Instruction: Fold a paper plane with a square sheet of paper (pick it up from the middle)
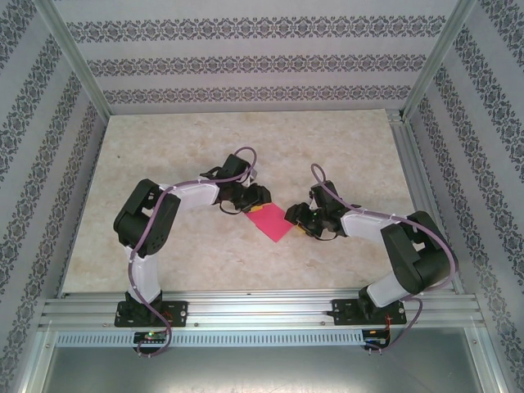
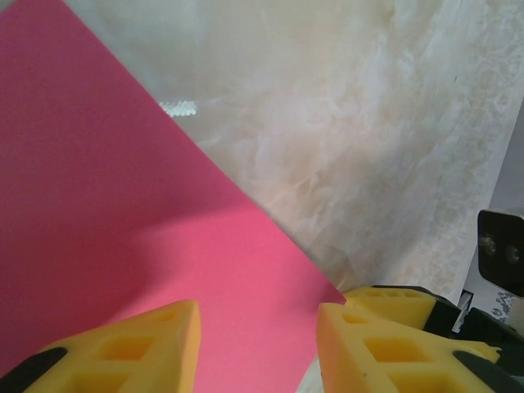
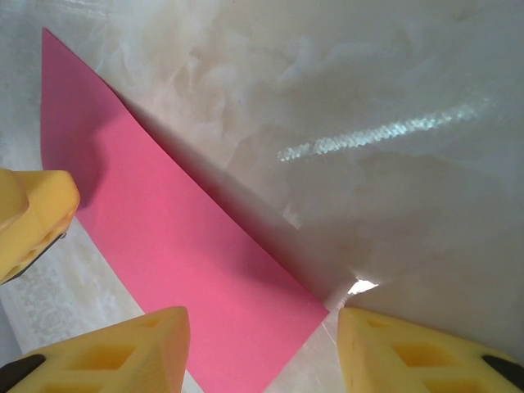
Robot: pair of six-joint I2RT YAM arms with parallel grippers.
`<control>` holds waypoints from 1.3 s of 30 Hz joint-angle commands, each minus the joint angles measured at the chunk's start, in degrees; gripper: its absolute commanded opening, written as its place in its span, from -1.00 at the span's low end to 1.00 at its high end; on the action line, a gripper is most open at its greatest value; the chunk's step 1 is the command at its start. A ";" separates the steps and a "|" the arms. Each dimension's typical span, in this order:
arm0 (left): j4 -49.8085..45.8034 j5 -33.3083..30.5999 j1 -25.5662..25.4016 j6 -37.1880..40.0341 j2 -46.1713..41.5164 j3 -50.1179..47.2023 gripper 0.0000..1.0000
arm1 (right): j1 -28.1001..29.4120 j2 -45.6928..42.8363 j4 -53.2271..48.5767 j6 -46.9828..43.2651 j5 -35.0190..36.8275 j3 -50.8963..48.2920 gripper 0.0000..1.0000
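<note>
Near edge: both arm bases bolted to the rail, arms reaching in toward mid-table. Left gripper low over the sheet of paper, yellow fingers parted, nothing between them; pink surface lies flat beneath the gap. Right gripper opposite, jaws likewise apart and empty, one corner of the sheet under its gap. Sheet lies on the marbled table between the two grippers, a shadow along one edge. Beyond: patterned walls.

Enclosed cell, marble-look surface.
Grey patterned striped walls across top and both sides; aluminium frame posts in upper corners; rail along bottom.
</note>
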 commanded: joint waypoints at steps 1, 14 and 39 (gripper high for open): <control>-1.44 -0.05 -0.78 1.10 0.90 1.71 -0.13 | 0.16 1.09 6.93 0.99 -2.75 0.17 0.01; -4.18 2.12 -1.18 -1.09 4.86 5.95 0.02 | 2.61 0.53 14.88 -2.50 -4.47 -2.01 0.02; 0.31 6.48 -3.73 -7.97 4.22 6.85 0.26 | 3.33 -7.11 23.21 -5.72 -4.71 -9.72 0.04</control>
